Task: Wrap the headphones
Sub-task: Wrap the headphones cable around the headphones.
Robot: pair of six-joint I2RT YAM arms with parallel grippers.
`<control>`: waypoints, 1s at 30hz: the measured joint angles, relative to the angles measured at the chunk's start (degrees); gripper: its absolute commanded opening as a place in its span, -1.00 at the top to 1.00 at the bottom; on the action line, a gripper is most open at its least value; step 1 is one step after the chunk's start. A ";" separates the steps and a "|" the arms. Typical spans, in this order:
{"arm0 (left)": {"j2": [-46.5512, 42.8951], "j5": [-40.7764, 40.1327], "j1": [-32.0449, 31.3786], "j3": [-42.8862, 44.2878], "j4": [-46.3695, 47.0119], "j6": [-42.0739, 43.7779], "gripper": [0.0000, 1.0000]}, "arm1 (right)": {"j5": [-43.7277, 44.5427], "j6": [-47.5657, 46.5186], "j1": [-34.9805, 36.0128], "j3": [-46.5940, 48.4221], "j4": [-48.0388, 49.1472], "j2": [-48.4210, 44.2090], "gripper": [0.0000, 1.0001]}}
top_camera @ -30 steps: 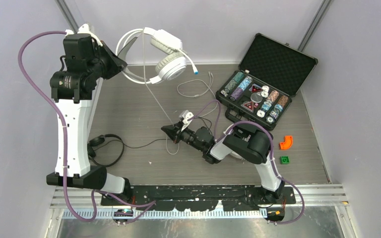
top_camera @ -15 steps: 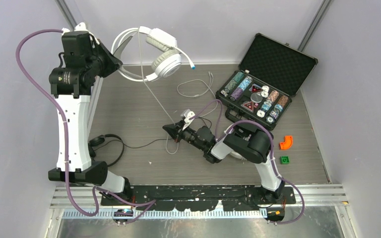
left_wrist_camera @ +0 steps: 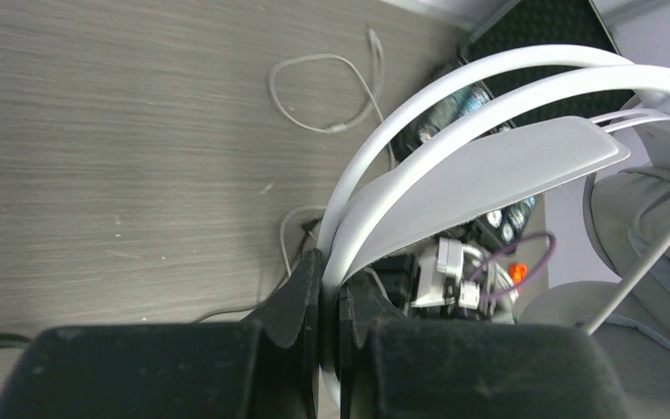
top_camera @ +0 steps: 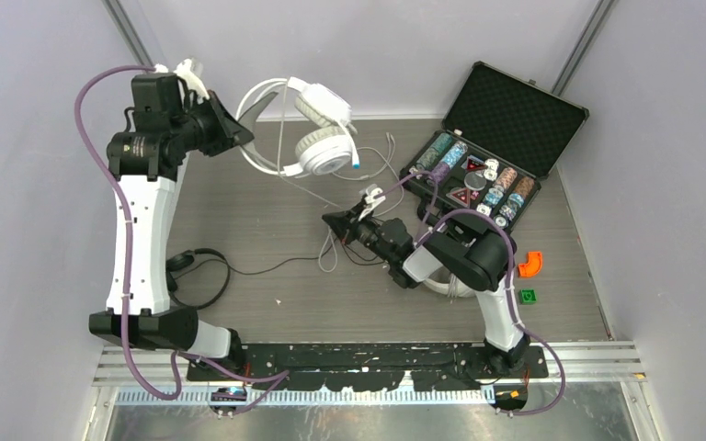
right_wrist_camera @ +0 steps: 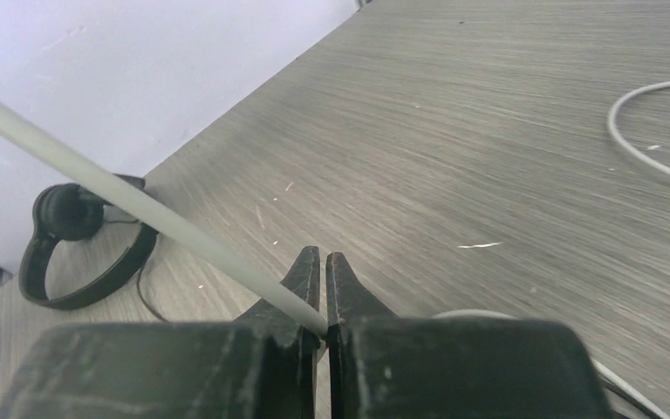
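Note:
A white over-ear pair of headphones (top_camera: pixel 317 138) hangs in the air at the back of the table. My left gripper (top_camera: pixel 239 138) is shut on its headband (left_wrist_camera: pixel 488 166), with the band pinched between the black fingers (left_wrist_camera: pixel 301 297). The thin white cable (right_wrist_camera: pixel 140 205) runs down to my right gripper (top_camera: pixel 329 219), which is shut on it low over the table's middle. In the right wrist view the cable enters the closed jaws (right_wrist_camera: pixel 324 262) from the upper left. A slack loop of cable (top_camera: pixel 329 253) lies below that gripper. A small black headset (top_camera: pixel 188 271) with its black cable lies at the left.
An open black case of poker chips (top_camera: pixel 496 156) stands at the back right. A loose white cable loop (top_camera: pixel 368 165) lies just left of it. An orange piece (top_camera: pixel 531 264) and a green block (top_camera: pixel 527 296) sit near the right edge. Grey walls close in on three sides.
The left arm has swung the white headphones right and toward the table's middle. The right gripper has moved right and back, keeping hold of the cable.

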 measured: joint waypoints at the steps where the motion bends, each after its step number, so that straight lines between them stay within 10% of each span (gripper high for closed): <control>1: -0.20 1.70 0.15 -1.05 0.76 0.74 1.00 | -0.15 0.57 -0.66 -0.09 0.02 -0.07 1.00; 16: 5.22 27.76 0.26 -2.34 1.36 30.12 1.00 | -0.61 3.72 -4.00 -3.52 -9.66 -12.37 1.00; 30: 7.58 23.56 -3.63 -4.48 -4.17 52.28 1.00 | -10.56 10.38 -9.22 -0.83 -39.34 -31.65 0.99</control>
